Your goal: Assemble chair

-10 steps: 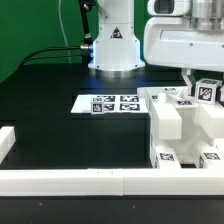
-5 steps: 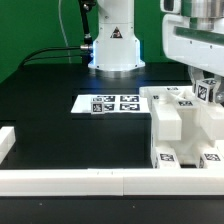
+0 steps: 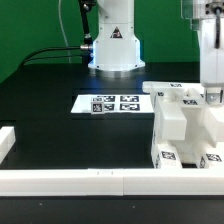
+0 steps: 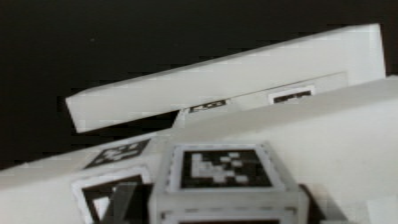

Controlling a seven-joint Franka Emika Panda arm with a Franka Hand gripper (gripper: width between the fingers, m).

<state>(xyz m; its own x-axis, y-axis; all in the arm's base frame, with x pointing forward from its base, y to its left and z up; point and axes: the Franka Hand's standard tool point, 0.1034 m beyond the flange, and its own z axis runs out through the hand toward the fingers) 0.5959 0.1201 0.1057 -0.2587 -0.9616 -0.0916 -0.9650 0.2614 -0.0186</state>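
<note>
Chair parts (image 3: 185,125), white blocky plastic pieces bearing black-and-white square tags, cluster on the black table (image 3: 60,125) at the exterior view's right, partly cut off by the frame edge. Tool (image 3: 214,95) is partly out of frame above them; it is partly open, most likely gripping something. Wrist view shows blurred tagged blocks (image 4: 222,170) and a flat white slab (image 4: 214,85). Marker board (image 3: 112,103) lies flat beside the parts

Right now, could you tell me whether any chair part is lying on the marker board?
Yes, a small tagged block stands on the marker board, with the other chair parts grouped beside it toward the exterior view's right.
</note>
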